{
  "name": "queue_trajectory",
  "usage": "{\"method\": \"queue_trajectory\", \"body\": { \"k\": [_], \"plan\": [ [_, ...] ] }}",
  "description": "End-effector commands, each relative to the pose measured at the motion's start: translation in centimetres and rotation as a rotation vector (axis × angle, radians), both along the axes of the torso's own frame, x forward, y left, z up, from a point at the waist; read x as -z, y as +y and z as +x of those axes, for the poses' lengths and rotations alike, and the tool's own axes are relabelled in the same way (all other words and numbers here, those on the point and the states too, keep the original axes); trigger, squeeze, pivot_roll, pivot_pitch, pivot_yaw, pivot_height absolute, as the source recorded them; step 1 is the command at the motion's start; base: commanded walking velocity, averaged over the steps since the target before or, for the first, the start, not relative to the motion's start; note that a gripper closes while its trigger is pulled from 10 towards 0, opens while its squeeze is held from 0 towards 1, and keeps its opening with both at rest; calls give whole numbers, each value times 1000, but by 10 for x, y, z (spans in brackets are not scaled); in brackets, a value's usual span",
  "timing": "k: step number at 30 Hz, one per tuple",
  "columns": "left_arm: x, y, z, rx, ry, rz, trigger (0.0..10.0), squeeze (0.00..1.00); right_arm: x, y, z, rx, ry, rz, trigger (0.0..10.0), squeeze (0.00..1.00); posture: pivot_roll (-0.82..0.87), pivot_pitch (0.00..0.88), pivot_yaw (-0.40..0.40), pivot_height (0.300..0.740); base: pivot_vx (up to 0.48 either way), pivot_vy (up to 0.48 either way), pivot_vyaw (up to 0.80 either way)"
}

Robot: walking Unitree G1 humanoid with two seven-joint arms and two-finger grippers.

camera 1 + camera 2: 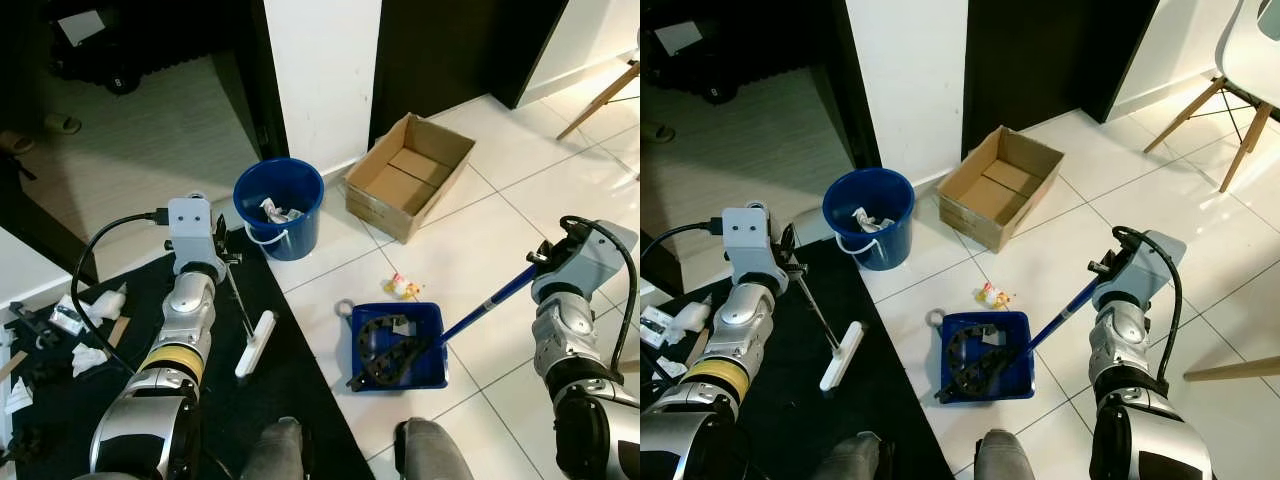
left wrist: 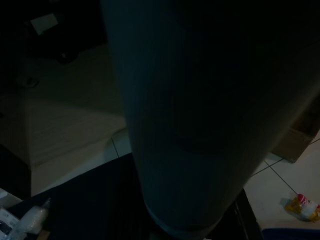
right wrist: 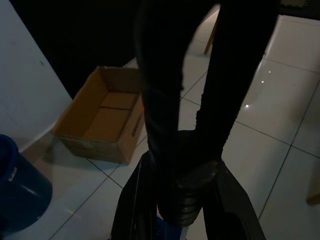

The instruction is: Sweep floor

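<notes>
My left gripper (image 1: 222, 257) is shut on the thin metal handle of a small broom. Its white head (image 1: 255, 343) rests on the black mat (image 1: 290, 420). My right gripper (image 1: 537, 263) is shut on the long blue handle of the blue dustpan (image 1: 430, 370), which sits on the white tiles holding a black chain-like scrap and a bit of white paper. In the right wrist view my fingers (image 3: 235, 90) close on the handle's black grip (image 3: 186, 200). A yellow and red wrapper (image 1: 402, 287) lies on the tiles just beyond the pan. A metal ring (image 1: 343, 307) lies at the pan's far left corner.
A blue bucket (image 1: 279, 207) with crumpled paper stands at the wall corner, with an open cardboard box (image 1: 408, 175) to its right. Wooden chair legs (image 1: 1215, 115) stand at the far right. Paper scraps and small clutter (image 1: 80, 335) lie on the mat's left side.
</notes>
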State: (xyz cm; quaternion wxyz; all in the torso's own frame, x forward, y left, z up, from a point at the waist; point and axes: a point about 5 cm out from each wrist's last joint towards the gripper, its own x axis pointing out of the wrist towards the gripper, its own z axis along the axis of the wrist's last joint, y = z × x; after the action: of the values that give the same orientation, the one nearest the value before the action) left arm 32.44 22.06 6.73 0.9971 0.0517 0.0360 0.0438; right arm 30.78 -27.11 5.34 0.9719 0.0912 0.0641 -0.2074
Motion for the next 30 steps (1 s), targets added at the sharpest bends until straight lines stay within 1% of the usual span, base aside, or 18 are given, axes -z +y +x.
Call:
{"method": "queue_trajectory", "body": {
  "k": [1, 4, 6, 7, 10, 11, 13, 14, 16, 18, 19, 20, 22, 23, 26, 30],
  "plan": [
    [-7, 5, 2, -3, -27, 18, 10000, 0, -15, -4, 8, 6, -64, -1, 10000, 0, 21, 18, 20, 740, 0, 0, 0],
    [-10, 8, 2, -4, -37, 24, 10000, 0, -20, -13, 8, 22, -64, -18, 10000, 0, 24, 38, 24, 740, 0, 0, 0],
    [-11, 8, 2, -5, -39, 26, 10000, 0, -21, -14, 9, 23, -62, -25, 10000, 0, 26, 42, 25, 740, 0, 0, 0],
    [-13, 10, 3, -1, -43, 32, 10000, 0, -25, -20, 9, 43, -60, -37, 10000, 0, 36, 75, 34, 740, 0, 0, 0],
    [-15, 11, 4, 5, -45, 39, 10000, 0, -28, -24, 10, 57, -63, -45, 10000, 0, 36, 75, 34, 740, 0, 0, 0],
    [-17, 12, 5, 9, -47, 42, 10000, 0, -31, -27, 11, 61, -67, -50, 10000, 0, 39, 94, 38, 740, 0, 0, 0],
    [-22, 13, 8, 10, -54, 42, 10000, 0, -37, -34, 12, 74, -74, -61, 10000, 0, 42, 110, 42, 740, 0, 0, 0],
    [-22, 13, 8, 10, -54, 42, 10000, 0, -37, -34, 12, 74, -74, -61, 10000, 0, 42, 110, 42, 740, 0, 0, 0],
    [-26, 14, 11, 11, -62, 40, 10000, 0, -41, -40, 12, 85, -77, -68, 10000, 0, 45, 128, 45, 740, 0, 0, 0],
    [-33, 10, 17, 31, -72, 39, 10000, 0, -41, -46, 9, 95, -59, -75, 10000, 0, 53, 148, 52, 740, 0, 0, 0],
    [-33, 10, 17, 31, -72, 39, 10000, 0, -41, -46, 9, 95, -59, -75, 10000, 0, 53, 148, 52, 740, 0, 0, 0],
    [-35, 8, 19, 40, -76, 38, 10000, 0, -38, -47, 7, 102, -36, -77, 10000, 0, 59, 166, 58, 740, 0, 0, 0],
    [-35, 8, 19, 40, -76, 38, 10000, 0, -38, -47, 7, 102, -36, -77, 10000, 0, 59, 166, 58, 740, 0, 0, 0],
    [-38, 7, 21, 52, -80, 39, 10000, 0, -34, -49, 5, 109, -15, -75, 10000, 0, 70, 183, 63, 740, 0, 0, 0],
    [-41, 7, 22, 61, -83, 43, 10000, 0, -32, -49, 3, 113, -7, -72, 10000, 0, 75, 195, 66, 740, 0, 0, 0],
    [-47, 9, 23, 80, -90, 58, 10000, 0, -27, -48, 0, 114, 11, -73, 10000, 0, 102, 239, 73, 740, 0, 0, 0]
  ]
}}
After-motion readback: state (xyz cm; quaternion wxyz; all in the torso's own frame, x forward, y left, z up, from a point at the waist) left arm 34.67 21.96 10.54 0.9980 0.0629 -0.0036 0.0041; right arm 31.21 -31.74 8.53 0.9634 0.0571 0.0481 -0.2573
